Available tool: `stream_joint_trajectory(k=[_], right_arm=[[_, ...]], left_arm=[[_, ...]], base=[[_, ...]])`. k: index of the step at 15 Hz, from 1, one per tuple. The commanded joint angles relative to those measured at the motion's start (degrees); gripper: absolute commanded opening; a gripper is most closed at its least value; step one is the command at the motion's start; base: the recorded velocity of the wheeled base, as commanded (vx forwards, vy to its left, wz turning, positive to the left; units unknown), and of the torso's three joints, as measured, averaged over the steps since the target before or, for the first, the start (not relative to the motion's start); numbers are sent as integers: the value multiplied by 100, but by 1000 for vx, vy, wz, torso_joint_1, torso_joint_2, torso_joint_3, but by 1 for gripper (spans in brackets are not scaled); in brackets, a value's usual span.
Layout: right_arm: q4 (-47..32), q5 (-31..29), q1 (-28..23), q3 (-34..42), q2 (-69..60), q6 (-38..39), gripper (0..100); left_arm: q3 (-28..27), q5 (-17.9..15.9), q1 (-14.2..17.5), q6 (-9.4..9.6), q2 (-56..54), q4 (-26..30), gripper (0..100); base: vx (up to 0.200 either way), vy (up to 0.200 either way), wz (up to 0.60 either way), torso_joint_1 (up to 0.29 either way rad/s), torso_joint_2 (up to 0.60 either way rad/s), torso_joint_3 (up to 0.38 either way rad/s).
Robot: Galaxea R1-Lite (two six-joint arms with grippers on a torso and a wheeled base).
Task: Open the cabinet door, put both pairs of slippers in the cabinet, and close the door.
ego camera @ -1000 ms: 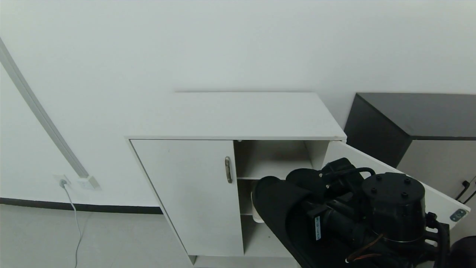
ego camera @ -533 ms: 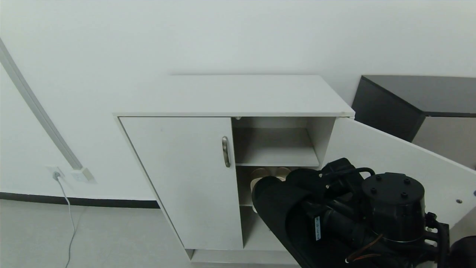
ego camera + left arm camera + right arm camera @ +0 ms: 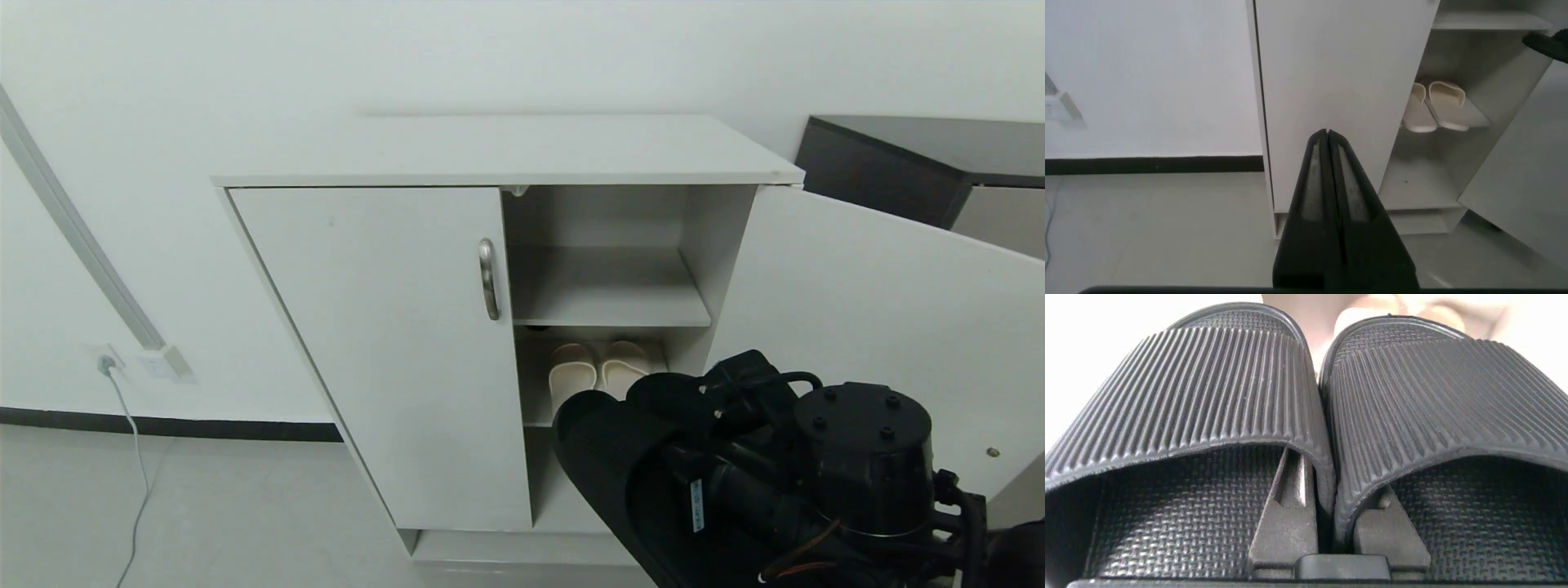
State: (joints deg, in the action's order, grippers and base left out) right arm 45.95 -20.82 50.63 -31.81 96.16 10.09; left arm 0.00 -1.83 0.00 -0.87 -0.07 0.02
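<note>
The white cabinet (image 3: 506,151) stands against the wall, its left door (image 3: 375,343) closed and its right door (image 3: 882,310) swung open. A pair of cream slippers (image 3: 600,369) lies side by side on the middle shelf, the same cream slippers (image 3: 1441,104) showing in the left wrist view. My right gripper (image 3: 1327,514) is shut on the touching inner walls of a pair of black slippers (image 3: 1208,384). In the head view those black slippers (image 3: 608,441) hang just in front of the open compartment, below the cream pair. My left gripper (image 3: 1327,143) is shut on nothing, over the floor before the closed door.
The upper shelf (image 3: 604,286) holds nothing. A metal handle (image 3: 487,279) sits on the closed door's edge. A black cabinet (image 3: 898,163) stands right of the open door. A wall socket with a cable (image 3: 106,363) is at the left, above bare floor (image 3: 204,506).
The whole head picture has shifted: the camera has sunk, so the cabinet sits higher and larger and the cream slippers have come into sight. The right arm with the black slippers keeps its place.
</note>
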Motion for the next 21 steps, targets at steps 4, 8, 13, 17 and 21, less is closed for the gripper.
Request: stream_joint_trajectory(k=[4, 8, 13, 17, 21], right_arm=[[2, -10, 9, 8, 8, -25, 0], [2, -10, 9, 8, 8, -34, 0], [90, -10, 9, 16, 8, -34, 0], [99, -10, 9, 25, 8, -113, 0], [99, -10, 9, 43, 43, -113, 0]], left_arm=[[0, -2, 0, -1, 7, -2, 0], [0, -2, 0, -1, 7, -2, 0], [0, 25, 0, -10, 7, -2, 0], [0, 7, 0, -10, 7, -2, 0], [0, 16, 0, -10, 7, -2, 0]], base=[[0, 0, 0, -53, 444, 382], [0, 0, 0, -6, 277, 278], [0, 0, 0, 0, 23, 20], [0, 100, 0, 0, 2, 0], [0, 50, 0, -1, 2, 1]])
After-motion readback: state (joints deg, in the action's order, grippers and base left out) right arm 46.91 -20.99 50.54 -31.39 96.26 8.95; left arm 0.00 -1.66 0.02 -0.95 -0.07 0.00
